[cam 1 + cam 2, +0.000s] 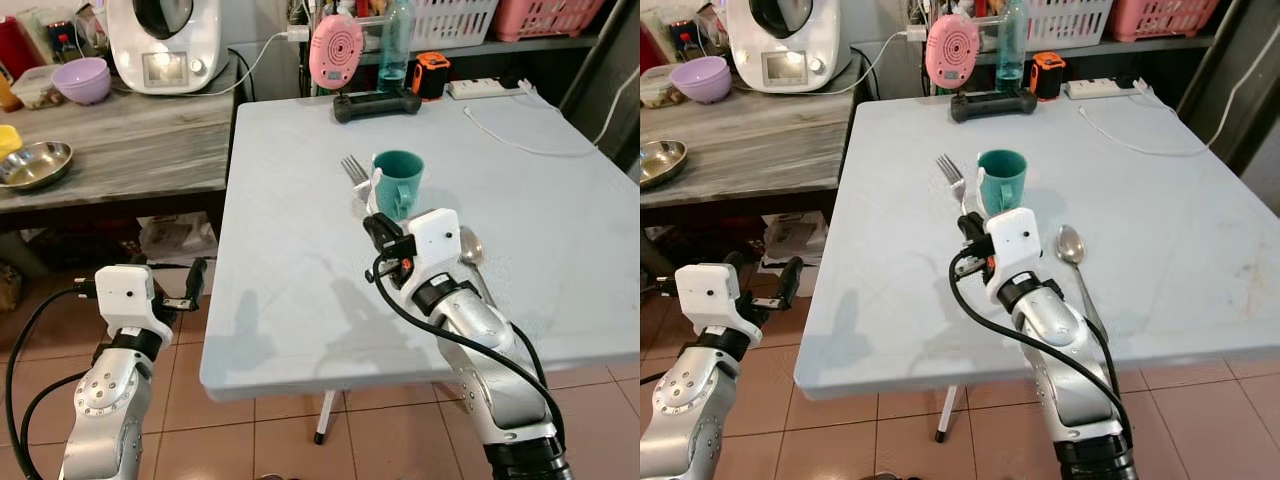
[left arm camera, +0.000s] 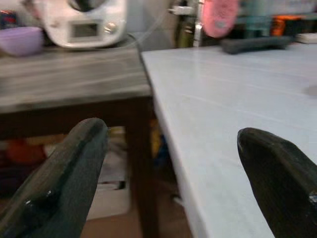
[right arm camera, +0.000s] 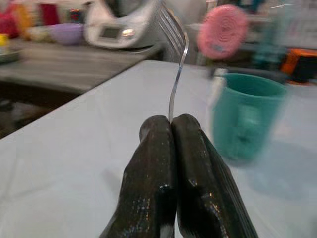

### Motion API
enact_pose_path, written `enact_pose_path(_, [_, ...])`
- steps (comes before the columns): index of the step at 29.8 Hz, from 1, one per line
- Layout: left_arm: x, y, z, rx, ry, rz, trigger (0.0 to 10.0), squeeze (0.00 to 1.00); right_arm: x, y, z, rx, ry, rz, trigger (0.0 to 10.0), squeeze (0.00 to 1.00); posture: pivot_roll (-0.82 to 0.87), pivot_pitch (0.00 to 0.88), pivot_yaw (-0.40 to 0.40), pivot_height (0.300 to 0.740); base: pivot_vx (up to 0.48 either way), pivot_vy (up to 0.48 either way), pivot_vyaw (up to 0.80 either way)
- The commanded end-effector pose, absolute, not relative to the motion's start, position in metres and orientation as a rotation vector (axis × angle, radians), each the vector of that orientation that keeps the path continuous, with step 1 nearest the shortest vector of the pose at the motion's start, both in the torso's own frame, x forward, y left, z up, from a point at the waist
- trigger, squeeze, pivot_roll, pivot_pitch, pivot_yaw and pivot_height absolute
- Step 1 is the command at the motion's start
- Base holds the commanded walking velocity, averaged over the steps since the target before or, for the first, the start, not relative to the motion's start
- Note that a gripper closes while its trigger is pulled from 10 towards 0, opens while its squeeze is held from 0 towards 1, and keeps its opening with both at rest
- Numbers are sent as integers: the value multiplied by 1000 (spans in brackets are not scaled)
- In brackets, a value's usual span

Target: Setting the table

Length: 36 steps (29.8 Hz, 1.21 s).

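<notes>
Fork (image 3: pixel 174 49) pinched thin by the handle in the right gripper (image 3: pixel 172 124), above the table (image 1: pixel 290 290) just beside the teal mug (image 1: pixel 398 182). Left gripper (image 2: pixel 168 173) spread wide, idle off the table's edge. Risk: that narrow grip could let it twist, or tines could clip the mug.

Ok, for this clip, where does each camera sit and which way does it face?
Left eye view: head, looking down at the table; both arms show.
Right eye view: same head, same scene; spoon beside the right arm.
Left wrist view: along the open left gripper toward the table edge.
Right wrist view: along the right gripper, shut on the fork, beside the mug.
Shared: mug and fork show in the eye views too.
</notes>
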<state>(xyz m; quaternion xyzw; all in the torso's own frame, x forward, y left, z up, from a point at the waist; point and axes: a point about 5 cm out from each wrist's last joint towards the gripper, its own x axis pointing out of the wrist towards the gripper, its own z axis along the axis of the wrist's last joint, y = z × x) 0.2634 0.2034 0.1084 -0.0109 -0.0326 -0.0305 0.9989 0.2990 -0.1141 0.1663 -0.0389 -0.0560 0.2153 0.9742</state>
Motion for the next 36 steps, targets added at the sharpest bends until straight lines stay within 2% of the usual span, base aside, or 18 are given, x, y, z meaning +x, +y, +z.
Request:
enact_pose_path(1, [265, 208, 112, 4, -79, -47, 10000, 0, 299, -109, 170, -70, -137, 444, 10000, 0, -108, 77, 65, 740, 0, 480, 0])
enact_pose_path(36, [274, 203, 114, 18, -114, 0, 10000, 0, 304, -110, 171, -68, -159, 403, 10000, 0, -106, 69, 76, 740, 0, 480, 0])
